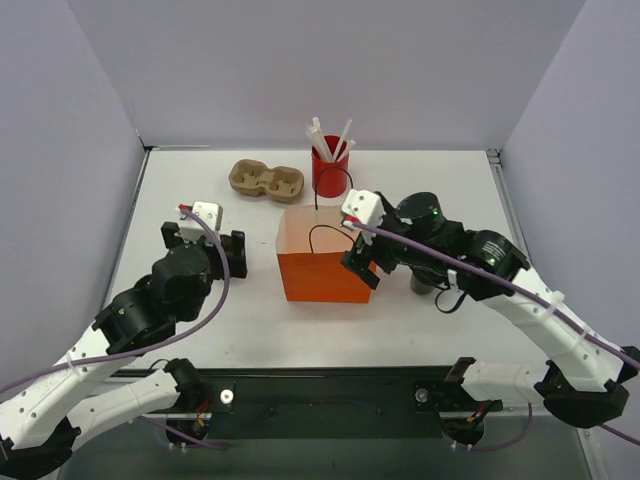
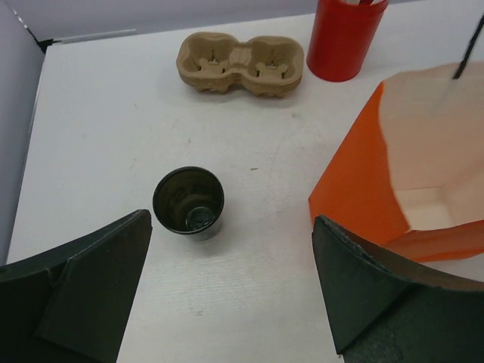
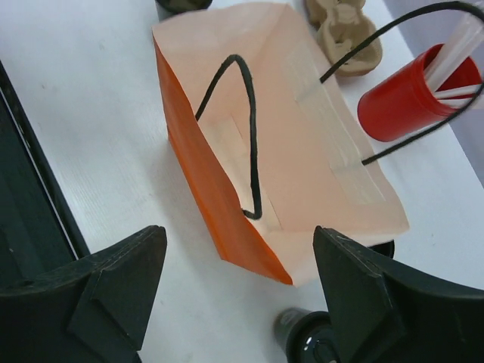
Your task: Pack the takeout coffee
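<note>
One dark takeout cup (image 2: pixel 188 202) stands upright and empty on the table, just ahead of my left gripper (image 2: pixel 231 249) and toward its left finger. That gripper is open and empty, and it hides the cup in the top view. The second dark cup (image 3: pixel 306 336) stands by the near right corner of the orange paper bag (image 3: pixel 280 151), close to my right gripper's right finger. It shows partly under the right arm in the top view (image 1: pixel 424 284). My right gripper (image 3: pixel 240 249) is open and empty, over the bag's near corner. The bag (image 1: pixel 322 255) stands open at the table's middle.
The tan two-hole cup carrier (image 1: pixel 266 181) lies behind the bag on the left. The red cup of white straws (image 1: pixel 330 170) stands beside it. The bag's black cord handles (image 3: pixel 246 128) stick up over its mouth. Grey walls enclose the table.
</note>
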